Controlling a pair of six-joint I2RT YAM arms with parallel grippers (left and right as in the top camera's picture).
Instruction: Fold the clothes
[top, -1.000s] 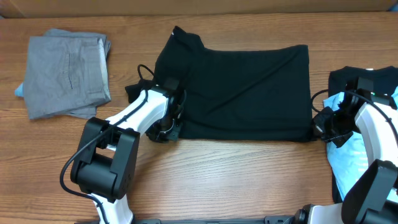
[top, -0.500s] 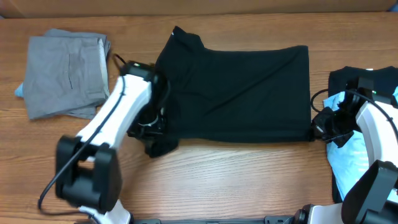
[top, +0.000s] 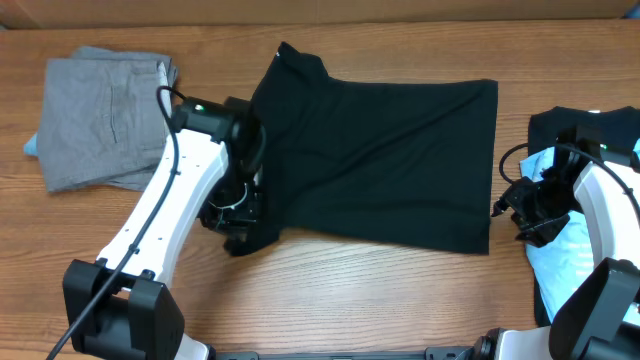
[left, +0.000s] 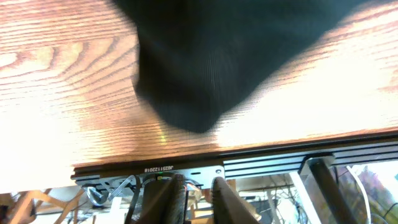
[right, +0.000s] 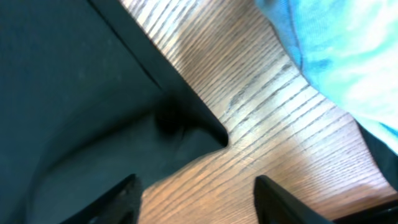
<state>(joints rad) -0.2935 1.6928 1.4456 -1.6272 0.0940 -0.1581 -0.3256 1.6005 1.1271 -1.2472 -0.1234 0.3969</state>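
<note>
The black T-shirt (top: 380, 150) lies spread across the middle of the worktop (top: 350, 300), its lower hem running at a slant rather than square. Your left fingers (top: 235, 215) sit at its bunched lower-left corner, and your right fingers (top: 512, 208) are just off its lower-right corner. The main risk is an uneven pull. If the left side lifts while the right has no hold, the shirt is likely to swing further askew and crease the fold. Closing the right side too shallow could also catch only the top layer. The light blue shirt (top: 555, 260) lies just beside that arm and could be snagged. Only the right wrist view settles the grip there: the fingers (right: 121, 196) stand apart, with the shirt corner (right: 193, 134) on the wood ahead of them, not clamped. The left wrist view shows a drooping lump of black cloth (left: 199, 74) above the worktop edge. I cannot tell from it whether those fingers are clamped. Only the overhead view shows the folded grey garment (top: 105, 120), well apart to the left.
</note>
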